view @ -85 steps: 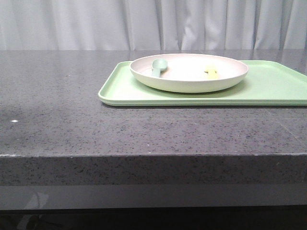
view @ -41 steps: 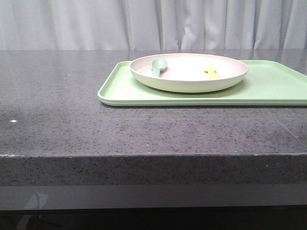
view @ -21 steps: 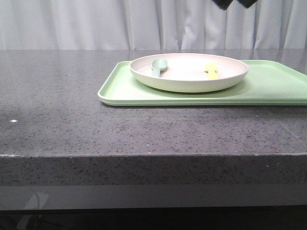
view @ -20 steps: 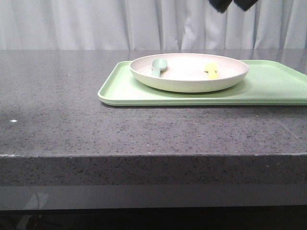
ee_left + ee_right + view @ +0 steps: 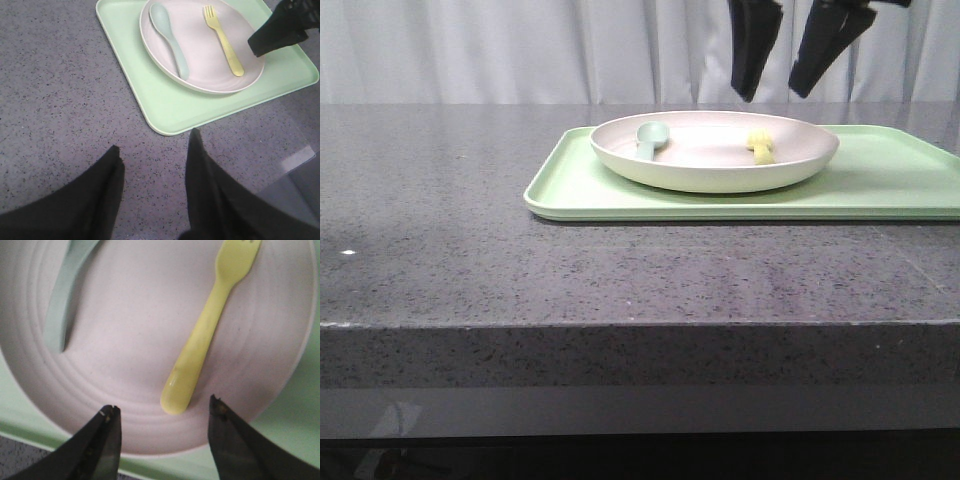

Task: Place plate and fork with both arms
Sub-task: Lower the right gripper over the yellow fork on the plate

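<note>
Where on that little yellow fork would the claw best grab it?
Probably mid-handle, from straight above. The fork lies flat in the plate, its handle narrow and bare, the spoon well aside. The open right gripper hangs above the handle's end.

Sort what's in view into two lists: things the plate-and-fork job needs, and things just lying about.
Needed for the job:
plate, resting on the tray
fork, lying in the plate
right pincer, open above the plate
left pincer, open over the table

Just lying about:
spoon, in the plate beside the fork
tray
table
</note>
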Motion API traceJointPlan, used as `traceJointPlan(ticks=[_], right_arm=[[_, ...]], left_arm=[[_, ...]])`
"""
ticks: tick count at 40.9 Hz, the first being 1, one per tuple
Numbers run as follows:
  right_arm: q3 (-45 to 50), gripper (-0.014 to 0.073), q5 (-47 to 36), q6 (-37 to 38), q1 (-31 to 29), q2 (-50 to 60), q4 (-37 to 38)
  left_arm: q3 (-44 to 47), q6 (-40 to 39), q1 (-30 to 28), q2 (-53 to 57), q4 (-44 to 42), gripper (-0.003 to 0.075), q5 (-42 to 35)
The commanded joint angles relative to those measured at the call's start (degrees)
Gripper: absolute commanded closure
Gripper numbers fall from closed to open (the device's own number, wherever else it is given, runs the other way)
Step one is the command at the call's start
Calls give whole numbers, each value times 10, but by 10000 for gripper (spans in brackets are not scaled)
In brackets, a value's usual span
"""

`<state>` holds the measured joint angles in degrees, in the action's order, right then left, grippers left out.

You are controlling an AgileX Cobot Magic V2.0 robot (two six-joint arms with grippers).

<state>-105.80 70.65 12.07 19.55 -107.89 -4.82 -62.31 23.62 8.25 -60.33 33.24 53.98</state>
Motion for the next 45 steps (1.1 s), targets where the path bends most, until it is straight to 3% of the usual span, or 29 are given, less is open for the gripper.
traceJointPlan(ticks=[1, 15, 45], right_arm=[[-48, 180, 26, 19, -13, -1, 6], [-106, 180, 38, 35, -28, -65, 6], [-106, 180, -21, 52, -44, -92, -9]], left_arm=[[-14, 1, -2, 10, 26, 427, -29], [-14, 1, -2, 10, 26, 427, -29], [-14, 1, -2, 10, 26, 427, -29]])
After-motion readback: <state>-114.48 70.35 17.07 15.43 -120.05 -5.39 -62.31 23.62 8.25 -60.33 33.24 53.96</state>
